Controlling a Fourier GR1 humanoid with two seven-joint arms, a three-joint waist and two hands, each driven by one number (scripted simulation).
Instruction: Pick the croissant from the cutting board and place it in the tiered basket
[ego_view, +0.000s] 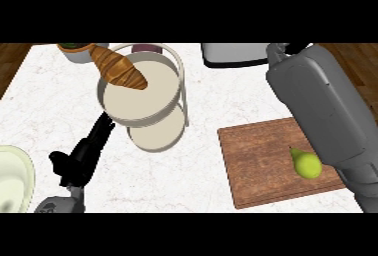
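Take the tiered basket (142, 95) as your reference. The right forearm runs from the lower right edge up to the basket's upper right; the right hand itself is hidden beyond the forearm's end, so you cannot tell whether its fingers are spread or curled. The forearm also covers the right edge of the cutting board (266, 160), well to the basket's lower right, and part of a green pear (307, 165) lying on it. The croissant (118, 67) rests on the basket's upper tray, its far end over the rim. The left hand (77, 160) shows just lower left of the basket, fingers straight, pointing toward it, holding nothing.
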